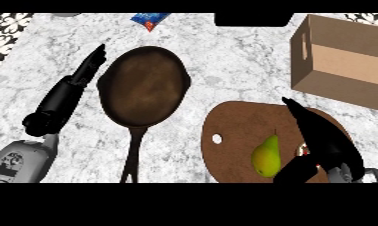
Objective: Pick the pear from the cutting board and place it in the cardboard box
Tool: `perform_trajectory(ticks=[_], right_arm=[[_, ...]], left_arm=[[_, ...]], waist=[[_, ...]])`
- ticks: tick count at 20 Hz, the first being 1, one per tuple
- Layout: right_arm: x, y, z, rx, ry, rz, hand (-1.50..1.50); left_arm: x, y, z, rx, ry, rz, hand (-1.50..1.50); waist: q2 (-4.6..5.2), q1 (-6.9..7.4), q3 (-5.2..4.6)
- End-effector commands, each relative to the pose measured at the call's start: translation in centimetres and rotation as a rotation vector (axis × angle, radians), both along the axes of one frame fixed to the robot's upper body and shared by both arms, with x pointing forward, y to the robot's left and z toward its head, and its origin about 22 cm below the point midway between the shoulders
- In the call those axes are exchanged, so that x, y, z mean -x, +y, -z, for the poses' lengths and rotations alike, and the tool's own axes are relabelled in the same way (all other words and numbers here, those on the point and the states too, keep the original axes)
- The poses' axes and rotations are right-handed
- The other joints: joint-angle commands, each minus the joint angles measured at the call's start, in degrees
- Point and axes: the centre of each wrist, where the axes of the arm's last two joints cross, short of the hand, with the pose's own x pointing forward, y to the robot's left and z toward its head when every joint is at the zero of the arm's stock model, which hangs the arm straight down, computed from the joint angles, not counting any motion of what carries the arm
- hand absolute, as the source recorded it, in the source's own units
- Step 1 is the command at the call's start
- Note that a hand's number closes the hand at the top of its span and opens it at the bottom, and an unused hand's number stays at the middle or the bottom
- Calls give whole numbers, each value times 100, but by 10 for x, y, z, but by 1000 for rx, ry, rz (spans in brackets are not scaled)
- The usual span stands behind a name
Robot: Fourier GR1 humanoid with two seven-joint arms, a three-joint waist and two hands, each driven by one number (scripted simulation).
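Observation:
A yellow-green pear (267,156) lies on the brown cutting board (236,120) at the lower right, stem pointing away from me. My right hand (319,137) hovers just right of the pear, fingers straight and pointing up the view, thumb low beside the fruit; it does not hold the pear. The cardboard box (336,62) stands open at the upper right, beyond the board. My left hand (87,67) rests open at the left, fingers straight, next to the pan.
A dark cast-iron pan (144,85) sits mid-counter with its handle toward me, left of the board. A blue packet (150,19) lies at the far edge, a black object (251,19) beside it. Bare marble separates board and box.

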Motion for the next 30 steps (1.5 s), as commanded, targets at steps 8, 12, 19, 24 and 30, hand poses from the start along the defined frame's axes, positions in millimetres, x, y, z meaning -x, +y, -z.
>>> perform_trajectory(ticks=[8, 12, 19, 24, 30], right_arm=[[1, 11, 24, 10, 95, 75, -150], [2, 28, 32, 57, 129, 108, -150], [0, -6, 58, 40, 134, 135, -150], [-14, 13, 70, 9, 125, 91, -150], [-8, 10, 87, 77, -30, -20, 150]], left_arm=[[-10, -1, 19, -5, -10, -1, 0], [-3, 3, -13, 1, 15, -8, 0], [0, 14, 1, -19, -2, -6, 0], [0, 19, -3, 2, -5, 8, 0], [-14, 2, 12, 1, 6, -5, 0]], waist=[[7, -63, 2], [-14, -12, 3], [-1, -42, 4], [2, -15, 5], [11, -51, 5]])
